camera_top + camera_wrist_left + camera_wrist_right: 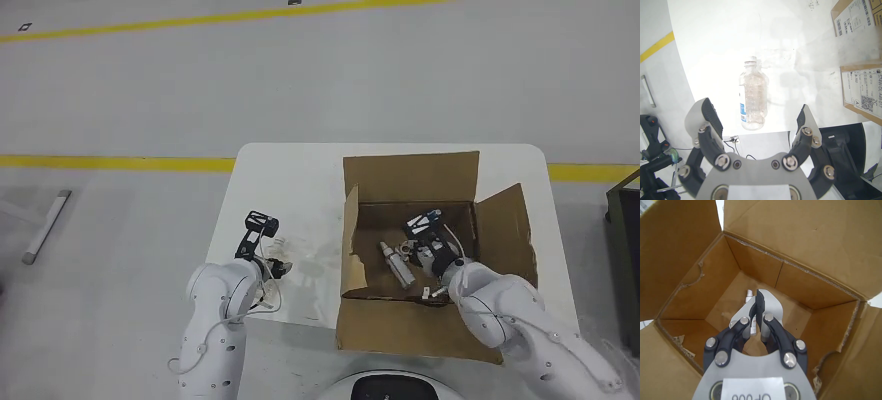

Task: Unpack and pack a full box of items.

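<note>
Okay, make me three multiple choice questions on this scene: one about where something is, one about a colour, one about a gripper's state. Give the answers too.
1. Where does the clear plastic bottle lie?
A) on the white table, outside the cardboard box
B) inside the box
C) on a shelf

2. What colour is the bottle's cap?
A) red
B) black
C) white

3. How is the left gripper?
A) open
B) shut on the bottle
C) shut on nothing

Answers:
1 A, it lies on its side on the bare tabletop.
2 C, the cap at its neck is white.
3 A, its fingers stand wide apart, clear of the bottle.
</note>
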